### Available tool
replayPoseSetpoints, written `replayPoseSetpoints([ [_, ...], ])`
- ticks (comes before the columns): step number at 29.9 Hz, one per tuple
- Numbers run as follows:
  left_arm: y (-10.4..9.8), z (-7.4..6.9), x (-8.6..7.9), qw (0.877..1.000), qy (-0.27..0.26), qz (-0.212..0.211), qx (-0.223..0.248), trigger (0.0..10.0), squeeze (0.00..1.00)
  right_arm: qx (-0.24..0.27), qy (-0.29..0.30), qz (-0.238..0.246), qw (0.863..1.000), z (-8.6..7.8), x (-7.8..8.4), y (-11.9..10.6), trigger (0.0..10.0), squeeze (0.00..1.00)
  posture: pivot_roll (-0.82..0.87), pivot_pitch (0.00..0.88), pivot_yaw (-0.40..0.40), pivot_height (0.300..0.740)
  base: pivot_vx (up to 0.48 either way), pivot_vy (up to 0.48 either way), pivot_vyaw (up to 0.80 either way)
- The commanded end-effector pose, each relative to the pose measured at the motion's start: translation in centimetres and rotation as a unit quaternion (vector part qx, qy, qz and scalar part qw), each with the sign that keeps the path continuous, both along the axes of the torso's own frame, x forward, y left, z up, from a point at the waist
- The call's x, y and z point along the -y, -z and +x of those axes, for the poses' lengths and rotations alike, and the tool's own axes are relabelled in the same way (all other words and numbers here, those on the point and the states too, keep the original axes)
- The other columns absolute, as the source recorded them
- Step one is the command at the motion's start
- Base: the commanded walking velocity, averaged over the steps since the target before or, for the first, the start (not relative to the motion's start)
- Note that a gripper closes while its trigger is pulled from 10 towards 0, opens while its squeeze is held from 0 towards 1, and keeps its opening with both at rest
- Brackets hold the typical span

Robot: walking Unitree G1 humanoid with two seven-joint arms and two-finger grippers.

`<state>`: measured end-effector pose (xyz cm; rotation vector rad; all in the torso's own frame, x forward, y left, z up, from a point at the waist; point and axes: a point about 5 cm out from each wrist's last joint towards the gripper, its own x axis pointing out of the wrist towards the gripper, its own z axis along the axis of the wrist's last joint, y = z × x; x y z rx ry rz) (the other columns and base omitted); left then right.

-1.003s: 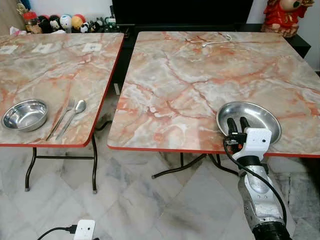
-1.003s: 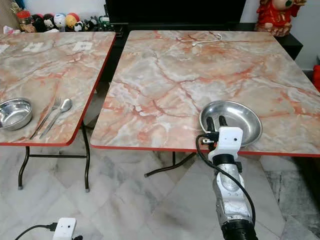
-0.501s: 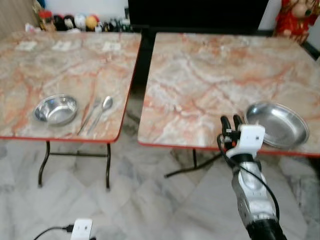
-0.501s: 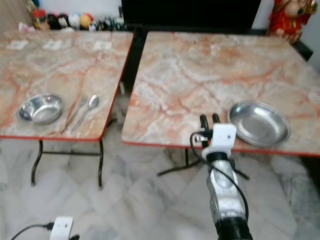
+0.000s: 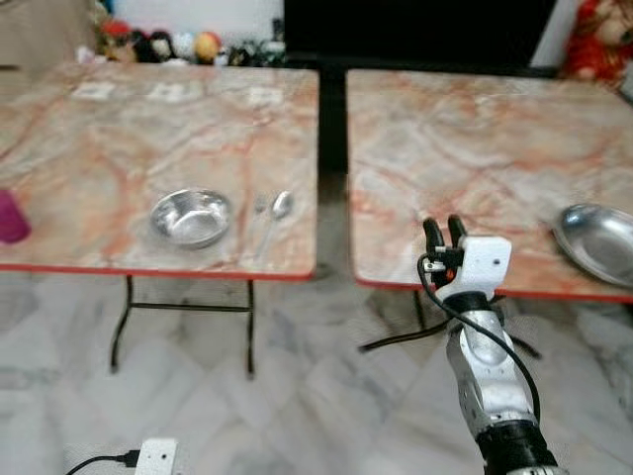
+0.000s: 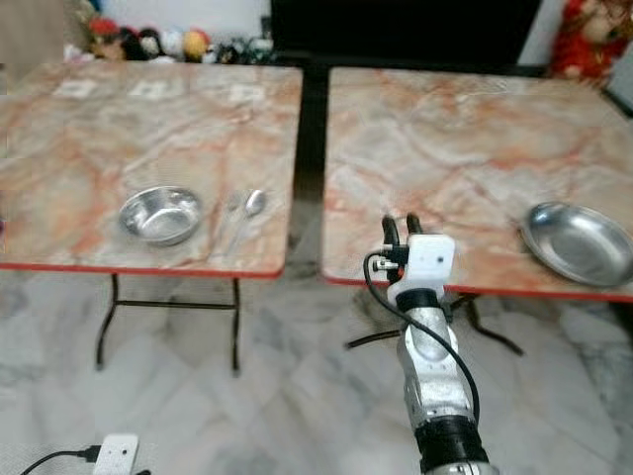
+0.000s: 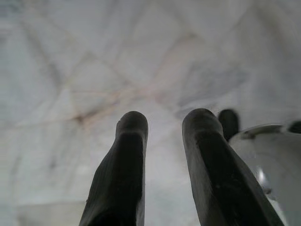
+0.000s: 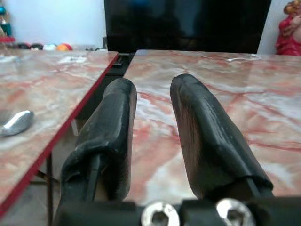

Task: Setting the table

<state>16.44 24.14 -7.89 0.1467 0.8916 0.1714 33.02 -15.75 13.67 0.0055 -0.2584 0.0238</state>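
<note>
A steel plate (image 5: 598, 242) lies near the front edge of the right marble table (image 5: 475, 139). On the left marble table (image 5: 129, 139) sit a steel bowl (image 5: 192, 215), a fork (image 5: 261, 210) and a spoon (image 5: 281, 205) side by side. My right gripper (image 5: 445, 230) hovers at the right table's front edge, left of the plate and apart from it, open and empty. In the right wrist view its fingers (image 8: 120, 122) point over the table top. My left gripper (image 7: 167, 120) hangs open above the floor.
A pink cup (image 5: 10, 216) stands at the left table's far left. A dark gap (image 5: 331, 168) separates the two tables. The white camera housing on my left gripper, with its cable, is above the marble floor. Toys (image 5: 178, 47) line the back wall beside a black TV cabinet (image 5: 415, 30).
The camera has swung left, so both tables have shifted right in view. My right gripper has come off the plate, which stays on the right table.
</note>
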Motion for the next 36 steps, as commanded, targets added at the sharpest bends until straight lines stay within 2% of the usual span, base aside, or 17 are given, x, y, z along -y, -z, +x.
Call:
replayPoseSetpoints([
  [1, 0.34, -0.46, 0.37, 1.000, -0.006, -0.008, -0.010, 10.0, 0.00, -0.013, 0.016, 0.003, 1.000, -0.21, 0.89, 0.74, 10.0, 0.00, -0.02, 0.072, -0.012, 0.740, 0.000, 0.480, 0.00],
  [16, 0.29, -0.47, 0.27, 1.000, -0.009, -0.007, -0.006, 10.0, 0.00, -0.012, 0.018, 0.003, 1.000, -0.02, 0.81, 0.68, 10.0, 0.00, -0.02, 0.082, -0.014, 0.740, 0.000, 0.473, 0.00],
  [36, 0.06, 0.19, 0.81, 1.000, 0.004, -0.012, 0.010, 10.0, 0.00, -0.019, 0.034, 0.021, 0.999, 0.16, 1.07, 0.93, 10.0, 0.00, -0.01, 0.083, -0.016, 0.740, 0.000, 0.000, 0.00],
])
